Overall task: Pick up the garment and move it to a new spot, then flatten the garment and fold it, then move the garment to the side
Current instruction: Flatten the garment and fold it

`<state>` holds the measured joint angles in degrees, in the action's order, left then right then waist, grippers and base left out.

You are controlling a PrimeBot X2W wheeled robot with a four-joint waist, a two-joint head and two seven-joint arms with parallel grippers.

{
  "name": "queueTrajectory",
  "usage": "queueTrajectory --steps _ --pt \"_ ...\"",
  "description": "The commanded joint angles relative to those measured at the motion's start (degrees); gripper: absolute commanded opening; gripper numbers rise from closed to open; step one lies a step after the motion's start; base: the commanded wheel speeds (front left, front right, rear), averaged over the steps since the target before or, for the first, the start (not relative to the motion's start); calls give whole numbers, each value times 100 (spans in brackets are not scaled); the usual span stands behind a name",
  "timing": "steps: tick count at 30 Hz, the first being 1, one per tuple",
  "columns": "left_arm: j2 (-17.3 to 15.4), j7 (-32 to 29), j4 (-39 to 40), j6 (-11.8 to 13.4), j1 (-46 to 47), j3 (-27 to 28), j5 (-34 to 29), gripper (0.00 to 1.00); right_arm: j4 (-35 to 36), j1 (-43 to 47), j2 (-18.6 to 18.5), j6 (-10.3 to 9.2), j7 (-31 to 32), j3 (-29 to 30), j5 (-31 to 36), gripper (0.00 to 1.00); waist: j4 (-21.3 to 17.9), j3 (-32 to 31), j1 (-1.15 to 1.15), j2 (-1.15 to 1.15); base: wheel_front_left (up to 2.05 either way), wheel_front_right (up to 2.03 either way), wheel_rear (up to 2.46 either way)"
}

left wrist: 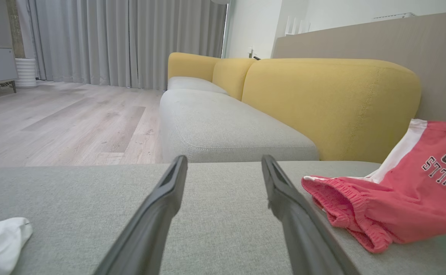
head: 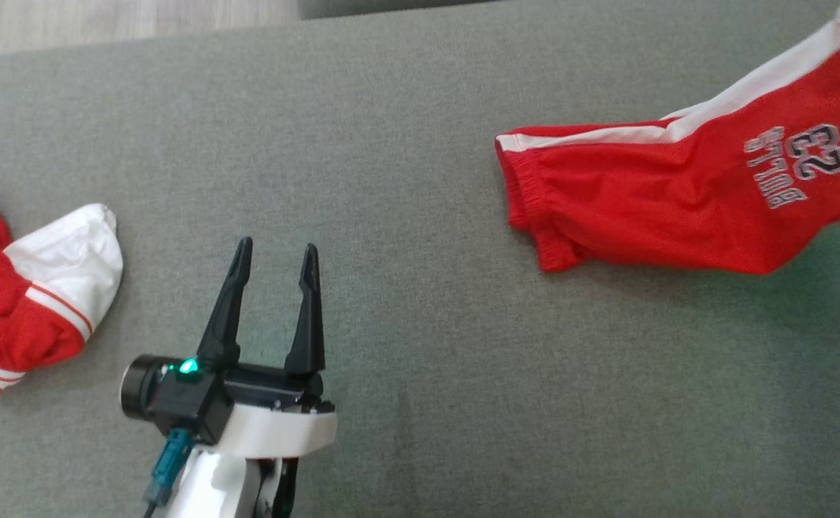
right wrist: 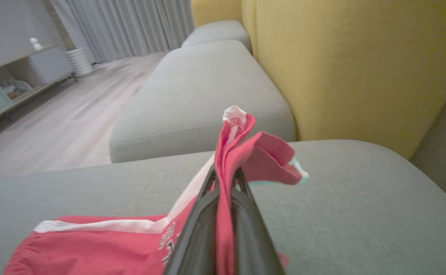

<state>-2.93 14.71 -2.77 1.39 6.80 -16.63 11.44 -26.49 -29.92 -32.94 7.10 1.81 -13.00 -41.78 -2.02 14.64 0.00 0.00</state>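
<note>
Red with a white side stripe and a printed number, the garment [head: 679, 201] (a pair of sports shorts) lies at about 2 o'clock in the head view. Its elastic waistband points toward the centre and its far end rises off the grey cushion [head: 405, 345] toward the picture's right edge. That raised end is in the grip of the right gripper [right wrist: 225, 173]: in the right wrist view its jaws are pressed together on a bunched fold of the red cloth, which stands up above the fingertips at 12 o'clock while the rest of the shorts trails down to 7 o'clock and rests on the cushion. The left gripper [head: 278, 252] sits at about 7 o'clock in the head view, jaws spread wide and holding nothing, well apart from the garment; its own wrist view has the waistband off at 4 o'clock, near the right finger but not touched. A second piece of red-and-white clothing [head: 24, 302] lies crumpled at 9 o'clock, at the picture's left edge. Beyond are the yellow backrest [left wrist: 322, 103] and a pale wooden floor [left wrist: 55, 122]. As a judgement, the task is in its first step: the grasp is made and one end is lifted, but most of the cloth is on the cushion — carrying it to a new spot, flattening, folding and setting it aside all look yet to be done.
</note>
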Motion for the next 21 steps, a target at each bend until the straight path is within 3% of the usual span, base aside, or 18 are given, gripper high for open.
queueTrajectory --steps 1,10,16,17,18,19,21 --pt "4 29 152 -25 34 150 -59 100 303 61 -96 39 29 -50 -5 0 13 -68 0 0 0 0 0" --pt "4 29 35 -46 -131 108 -30 100 1976 493 512 39 612 -396 -2 0 219 -344 0 0 0 0 0" --pt "5 29 -4 -19 -166 13 55 100 1931 558 1174 39 973 -1021 430 0 403 -442 0 0 0 0 0" --pt "5 29 -3 -7 -164 -4 79 100 1809 563 1319 39 997 -1163 476 18 435 -452 0 0 0 0 0" --pt "5 29 -5 0 -158 -29 99 100 1656 579 1469 39 995 -1273 492 50 479 -468 0 0 0 0 0" --pt "5 29 -13 4 -156 -55 114 100 1498 584 1598 39 967 -1385 525 100 515 -484 0 0 0 0 0" --pt "5 29 -25 22 -159 -101 150 100 1232 578 1780 39 821 -1536 599 100 582 -512 0 0 0 0 0"
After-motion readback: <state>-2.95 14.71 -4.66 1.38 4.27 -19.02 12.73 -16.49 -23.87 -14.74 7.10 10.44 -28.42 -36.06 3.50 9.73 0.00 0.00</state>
